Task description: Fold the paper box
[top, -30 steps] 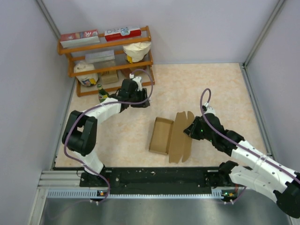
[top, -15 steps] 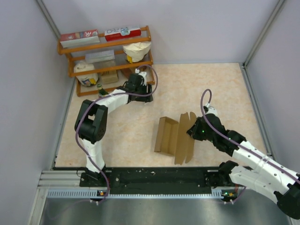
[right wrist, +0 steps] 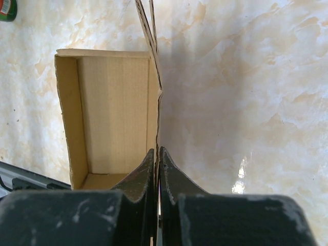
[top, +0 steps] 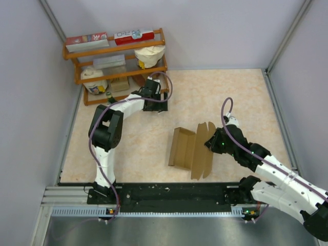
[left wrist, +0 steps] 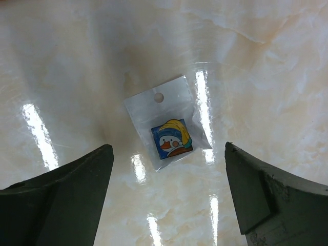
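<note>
Within the clenched right tool [right wrist: 157, 152], the paper box [right wrist: 115, 113] flap; left tool [left wrist: 169, 148] released.

paper box [right wrist: 113, 128]: upright flap runs off top edge | green bottle [right wrist: 6, 9]: cropped at corner, mostly unseen

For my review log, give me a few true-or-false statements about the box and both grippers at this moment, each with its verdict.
1. The right gripper is clamped on a thin upright panel of the cardboard box. True.
2. The left gripper grips the box's far side. False: it is open above a small clear packet on the table, well away from the box.
3. The box's tray is open, and nothing shows inside it. True.
4. The box sits on the wooden shelf. False: it lies on the table.
</note>
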### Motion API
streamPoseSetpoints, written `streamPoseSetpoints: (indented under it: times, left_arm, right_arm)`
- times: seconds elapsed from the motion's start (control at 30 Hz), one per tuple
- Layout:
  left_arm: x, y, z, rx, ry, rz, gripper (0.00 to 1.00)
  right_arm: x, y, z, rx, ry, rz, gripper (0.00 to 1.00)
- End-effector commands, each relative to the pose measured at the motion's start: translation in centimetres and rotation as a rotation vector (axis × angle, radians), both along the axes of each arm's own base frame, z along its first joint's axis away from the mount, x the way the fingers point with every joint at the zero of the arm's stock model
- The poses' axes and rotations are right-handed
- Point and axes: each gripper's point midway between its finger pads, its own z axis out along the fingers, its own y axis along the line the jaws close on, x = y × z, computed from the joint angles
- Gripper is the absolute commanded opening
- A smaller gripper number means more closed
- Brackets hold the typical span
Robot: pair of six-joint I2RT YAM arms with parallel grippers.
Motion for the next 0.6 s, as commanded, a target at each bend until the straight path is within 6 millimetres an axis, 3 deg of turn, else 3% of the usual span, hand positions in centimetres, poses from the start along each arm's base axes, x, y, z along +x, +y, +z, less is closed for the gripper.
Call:
streamPoseSetpoints:
  times: [0.0, 0.57]
  left_arm:
    - [1.5, 0.2, 1.3, 0.019, -0.028, 0.089, 0.93]
    - [0.9, -1.1, -0.3, 0.121, 0.003, 0.098, 0.84]
  right_arm:
    - [0.7, -0.3, 1.2, 0.005, -0.042, -0.017, 0.00]
    - [0.4, -0.7, 0.7, -0.003, -0.043, -0.021, 0.00]
